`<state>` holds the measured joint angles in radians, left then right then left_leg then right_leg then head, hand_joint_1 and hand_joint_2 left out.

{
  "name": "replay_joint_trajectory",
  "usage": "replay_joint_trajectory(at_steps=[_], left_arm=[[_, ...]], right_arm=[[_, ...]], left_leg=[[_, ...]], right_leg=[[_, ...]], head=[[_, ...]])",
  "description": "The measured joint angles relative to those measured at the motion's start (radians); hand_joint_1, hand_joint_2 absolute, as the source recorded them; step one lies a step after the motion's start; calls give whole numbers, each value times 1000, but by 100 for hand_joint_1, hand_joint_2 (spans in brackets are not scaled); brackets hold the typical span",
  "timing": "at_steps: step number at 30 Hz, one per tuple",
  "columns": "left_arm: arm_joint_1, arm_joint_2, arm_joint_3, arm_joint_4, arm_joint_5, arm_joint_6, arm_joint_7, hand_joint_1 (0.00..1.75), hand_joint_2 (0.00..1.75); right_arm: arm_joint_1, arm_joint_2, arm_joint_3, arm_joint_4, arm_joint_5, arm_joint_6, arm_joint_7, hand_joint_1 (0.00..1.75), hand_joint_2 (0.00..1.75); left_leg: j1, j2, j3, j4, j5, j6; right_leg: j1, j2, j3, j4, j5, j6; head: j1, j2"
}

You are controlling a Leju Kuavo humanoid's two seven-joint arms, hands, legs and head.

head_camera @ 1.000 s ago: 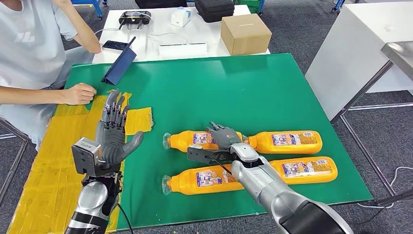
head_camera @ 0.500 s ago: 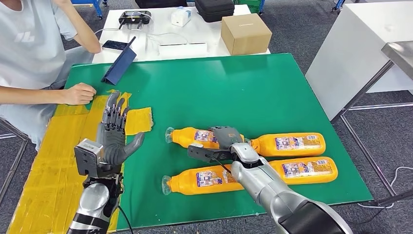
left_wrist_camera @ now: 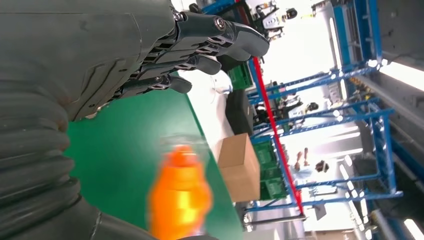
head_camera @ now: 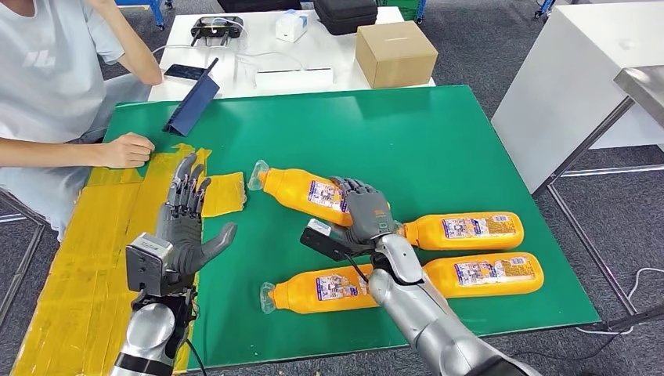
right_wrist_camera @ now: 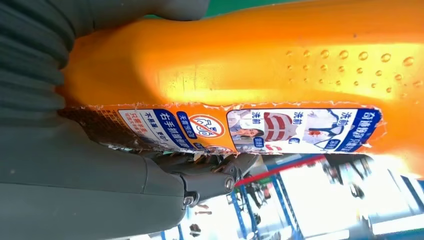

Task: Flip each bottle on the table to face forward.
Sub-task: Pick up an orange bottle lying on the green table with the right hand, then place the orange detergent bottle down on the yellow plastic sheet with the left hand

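My right hand (head_camera: 365, 213) grips an orange bottle (head_camera: 301, 190) by its base end and holds it tilted above the green mat (head_camera: 407, 141), with the clear cap toward the far left. In the right wrist view the hand (right_wrist_camera: 75, 170) wraps this bottle (right_wrist_camera: 260, 65) beside its blue-and-white label (right_wrist_camera: 250, 125). Three more orange bottles lie on their sides with caps pointing left: one at the right (head_camera: 462, 229), one nearer at the right (head_camera: 481, 272), one in front (head_camera: 325, 288). My left hand (head_camera: 184, 227) stands open over the mat's left edge, fingers (left_wrist_camera: 200, 45) spread, holding nothing. The held bottle (left_wrist_camera: 180, 200) appears blurred beyond it.
A person sits at the far left with a fist (head_camera: 127, 150) resting on the mat's corner. Yellow tape patches (head_camera: 223, 193) cover the left side. A blue folder (head_camera: 192, 102) stands at the back left. A cardboard box (head_camera: 394, 53) sits on the white table behind.
My right hand closed on the back-left bottle and raised it off the mat, swinging its cap end toward the far left. The left hand barely shifted.
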<state>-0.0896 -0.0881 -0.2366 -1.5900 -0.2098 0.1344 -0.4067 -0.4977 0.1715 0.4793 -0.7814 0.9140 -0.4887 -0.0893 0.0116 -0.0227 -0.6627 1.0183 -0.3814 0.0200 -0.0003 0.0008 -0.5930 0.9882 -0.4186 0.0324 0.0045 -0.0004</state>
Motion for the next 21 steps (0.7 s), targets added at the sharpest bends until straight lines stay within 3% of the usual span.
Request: replay_joint_trajectory(at_steps=[10,17,21], left_arm=[[27,1,-40,-29,-39,-19,14,0,175],[30,1,-55,-33,-44,-21,16,0,175],[30,5,-77,-34,-75,-31,19,0,175]], right_arm=[[267,-16,-70,-502,-189,9,-153,175,175],[325,-23,-79,-622,-221,22,-169,175,175],[366,-22,-85,-677,-417,100,-264,171,175]], left_leg=[[0,1,-1,0,-1,-1],[0,1,-1,0,0,-1],[0,0,-1,0,0,-1]], right_leg=[[0,0,-1,0,0,0],[0,0,-1,0,0,0],[0,0,-1,0,0,0]], head=[[0,0],[0,0],[0,0]])
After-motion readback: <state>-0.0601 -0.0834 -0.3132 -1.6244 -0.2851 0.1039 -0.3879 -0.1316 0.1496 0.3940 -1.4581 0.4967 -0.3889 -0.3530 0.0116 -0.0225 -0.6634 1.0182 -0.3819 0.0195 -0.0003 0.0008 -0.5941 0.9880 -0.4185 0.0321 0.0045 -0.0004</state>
